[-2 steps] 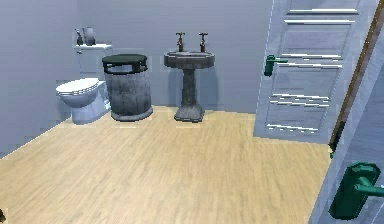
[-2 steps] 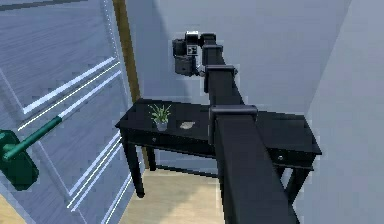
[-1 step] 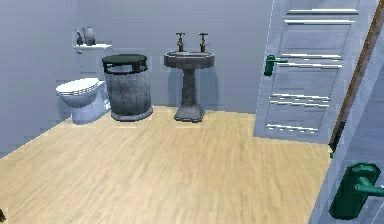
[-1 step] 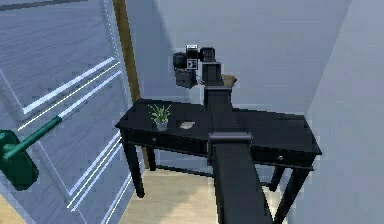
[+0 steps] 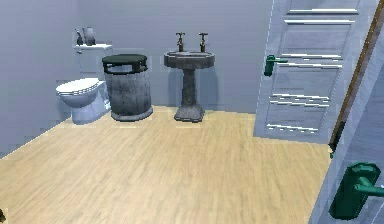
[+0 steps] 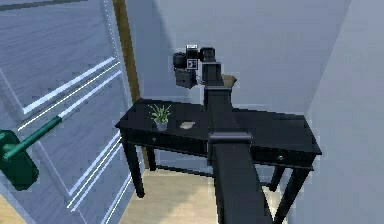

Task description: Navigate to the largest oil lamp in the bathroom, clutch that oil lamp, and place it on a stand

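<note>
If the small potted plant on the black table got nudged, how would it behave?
Small with a narrow pot, the potted plant is probably light and tippy. Its thin leaves would likely flex. On the smooth table it may slide.

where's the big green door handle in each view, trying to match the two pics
Forward view: green door handle, bottom right corner.
Arm side view: likely the same handle, lower left edge, on the panelled door.
Shared landmark: brown door frame, at the forward view's right edge, and just left of the table in the arm side view.
</note>
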{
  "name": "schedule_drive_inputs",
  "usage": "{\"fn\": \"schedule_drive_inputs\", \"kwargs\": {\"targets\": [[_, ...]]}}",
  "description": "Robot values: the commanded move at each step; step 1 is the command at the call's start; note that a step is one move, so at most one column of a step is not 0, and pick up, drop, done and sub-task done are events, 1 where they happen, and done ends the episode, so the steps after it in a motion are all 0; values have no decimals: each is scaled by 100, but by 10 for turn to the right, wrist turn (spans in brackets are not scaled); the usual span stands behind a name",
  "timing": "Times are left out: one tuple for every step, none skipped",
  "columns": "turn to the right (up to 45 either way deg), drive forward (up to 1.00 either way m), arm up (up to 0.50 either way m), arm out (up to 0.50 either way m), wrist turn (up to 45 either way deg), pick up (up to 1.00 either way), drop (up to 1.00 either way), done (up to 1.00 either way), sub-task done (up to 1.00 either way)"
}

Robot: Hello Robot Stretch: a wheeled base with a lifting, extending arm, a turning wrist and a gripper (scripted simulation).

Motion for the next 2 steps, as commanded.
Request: {"fn": "schedule_drive_inputs", "kwargs": {"targets": [[0, 0, 0, 0, 0, 0, 100, 0, 0], [0, 0, 4, 0, 0, 0, 0, 0, 0]]}}
